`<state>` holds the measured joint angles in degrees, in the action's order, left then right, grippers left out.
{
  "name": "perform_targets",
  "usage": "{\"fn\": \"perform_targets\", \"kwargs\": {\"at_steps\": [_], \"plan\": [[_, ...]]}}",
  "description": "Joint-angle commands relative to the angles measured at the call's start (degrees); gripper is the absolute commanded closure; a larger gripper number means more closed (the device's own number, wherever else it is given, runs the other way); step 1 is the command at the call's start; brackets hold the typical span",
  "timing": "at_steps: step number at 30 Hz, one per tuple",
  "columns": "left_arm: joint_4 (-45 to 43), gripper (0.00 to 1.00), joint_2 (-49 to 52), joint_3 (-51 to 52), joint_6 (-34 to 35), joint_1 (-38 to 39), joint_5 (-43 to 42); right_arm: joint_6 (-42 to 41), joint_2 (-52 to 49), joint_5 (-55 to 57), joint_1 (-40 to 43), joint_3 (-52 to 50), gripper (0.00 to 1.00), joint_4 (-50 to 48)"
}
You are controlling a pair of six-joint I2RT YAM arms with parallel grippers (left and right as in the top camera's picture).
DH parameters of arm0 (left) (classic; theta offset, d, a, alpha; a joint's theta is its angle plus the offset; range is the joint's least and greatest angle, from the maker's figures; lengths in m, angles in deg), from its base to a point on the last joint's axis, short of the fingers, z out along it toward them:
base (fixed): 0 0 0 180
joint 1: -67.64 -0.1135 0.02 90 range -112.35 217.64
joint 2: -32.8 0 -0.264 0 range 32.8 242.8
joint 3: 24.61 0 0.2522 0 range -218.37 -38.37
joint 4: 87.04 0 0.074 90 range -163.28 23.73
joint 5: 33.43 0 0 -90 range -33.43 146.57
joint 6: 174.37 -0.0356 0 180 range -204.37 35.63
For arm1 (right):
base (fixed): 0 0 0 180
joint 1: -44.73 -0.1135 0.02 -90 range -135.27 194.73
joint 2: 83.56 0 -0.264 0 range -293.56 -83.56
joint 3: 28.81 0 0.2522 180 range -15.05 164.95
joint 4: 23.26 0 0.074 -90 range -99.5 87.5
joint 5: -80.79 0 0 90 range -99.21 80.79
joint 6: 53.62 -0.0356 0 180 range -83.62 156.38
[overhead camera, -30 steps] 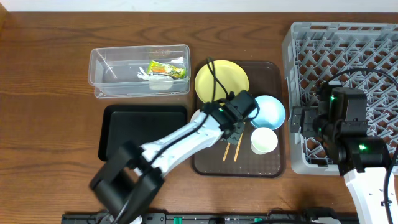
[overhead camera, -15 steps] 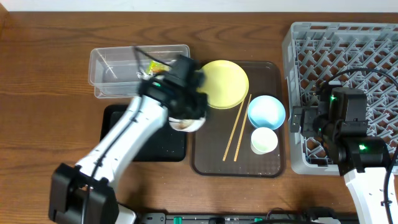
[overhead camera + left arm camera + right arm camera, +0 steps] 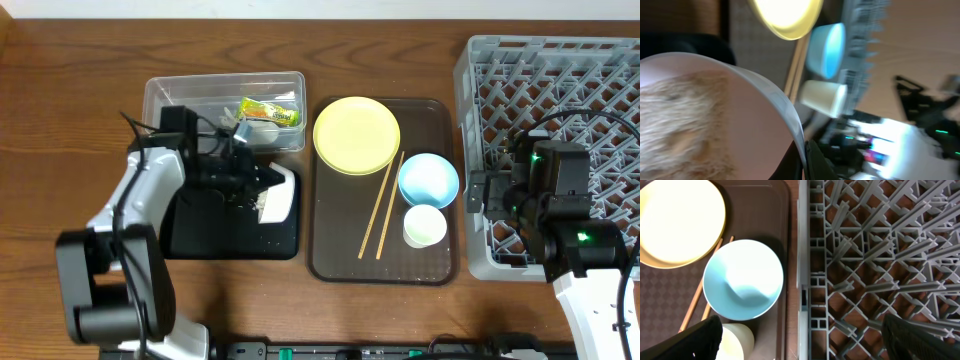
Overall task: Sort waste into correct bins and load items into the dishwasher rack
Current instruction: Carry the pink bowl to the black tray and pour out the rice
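Note:
My left gripper (image 3: 258, 186) is shut on the rim of the white bowl (image 3: 279, 193) and holds it tipped on its side over the black tray (image 3: 225, 232). In the left wrist view the gripper (image 3: 807, 156) pinches the bowl (image 3: 757, 125), with beige grains (image 3: 675, 130) inside it. The snack wrapper (image 3: 270, 113) lies in the clear tub (image 3: 180, 115). The yellow plate (image 3: 356, 135), chopsticks (image 3: 382, 205), blue bowl (image 3: 428, 180) and white cup (image 3: 424, 226) sit on the brown tray. My right gripper (image 3: 490, 190) is open and empty over the left edge of the grey rack (image 3: 560, 90).
The brown serving tray (image 3: 335, 262) lies between the black tray and the rack. The right wrist view shows the blue bowl (image 3: 742, 280), plate (image 3: 680, 222), cup (image 3: 735, 340) and rack lattice (image 3: 880, 255) below the open gripper (image 3: 805, 340).
My left arm has carried the white bowl from the brown tray leftward to over the black tray and tipped it. The right arm has not moved.

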<state>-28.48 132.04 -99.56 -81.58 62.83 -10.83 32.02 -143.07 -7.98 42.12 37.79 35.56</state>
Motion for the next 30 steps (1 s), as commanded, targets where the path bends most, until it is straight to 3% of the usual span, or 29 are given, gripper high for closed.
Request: {"fn": "perform_targets", "kwargs": {"at_steps": [1,10,30], "plan": [[-0.04,0.94,3.1,0.13,-2.93,-2.19,-14.25,-0.76,-0.02,-0.22,-0.33,1.09,0.01,-0.04],[-0.04,0.94,10.29,0.22,5.14,-6.82,-22.36,-0.74,-0.02,-0.22,-0.33,1.09,0.01,-0.02],[-0.02,0.94,11.04,0.22,31.28,-9.27,-22.64,-0.76,-0.02,-0.2,-0.33,1.09,0.01,0.0]]}}
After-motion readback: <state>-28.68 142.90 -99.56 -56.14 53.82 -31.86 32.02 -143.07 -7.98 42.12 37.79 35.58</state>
